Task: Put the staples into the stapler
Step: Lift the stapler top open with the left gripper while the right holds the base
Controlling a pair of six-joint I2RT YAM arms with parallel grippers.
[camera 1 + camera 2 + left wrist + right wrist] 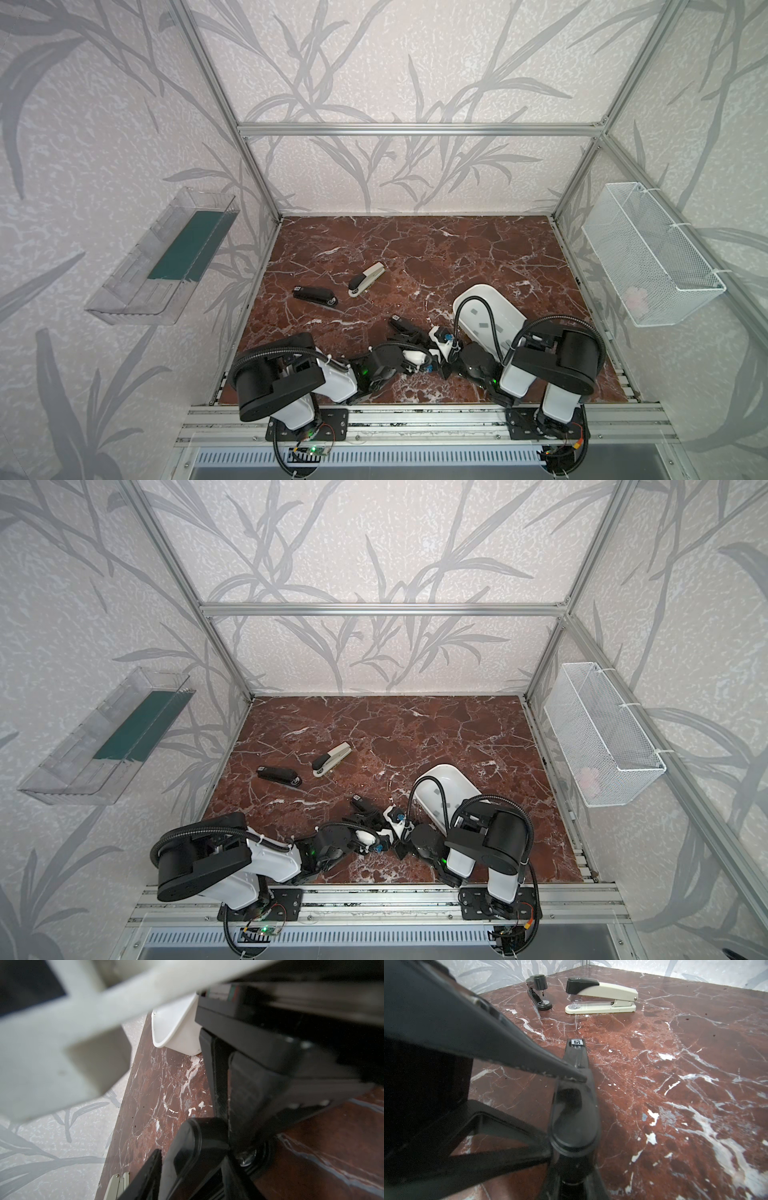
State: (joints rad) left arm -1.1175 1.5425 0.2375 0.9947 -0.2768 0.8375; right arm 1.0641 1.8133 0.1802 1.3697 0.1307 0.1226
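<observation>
A black stapler [402, 325] lies at the front middle of the marble table, and both grippers meet at its near end. In the right wrist view the stapler [576, 1059] runs away from me, a small label on its far tip. My right gripper [574, 1180] is shut on its near end. My left gripper [193, 1157] comes in from the side, and its fingers [508, 1049] are part open near the stapler's rounded top. The staples [473, 311], several grey strips, lie in the white tray [478, 286] just right of the grippers.
A second black stapler [314, 296] and a beige stapler [365, 279] lie farther back on the left. A clear bin [162, 257] hangs on the left wall and a white wire basket [652, 253] on the right. Aluminium frame posts edge the table.
</observation>
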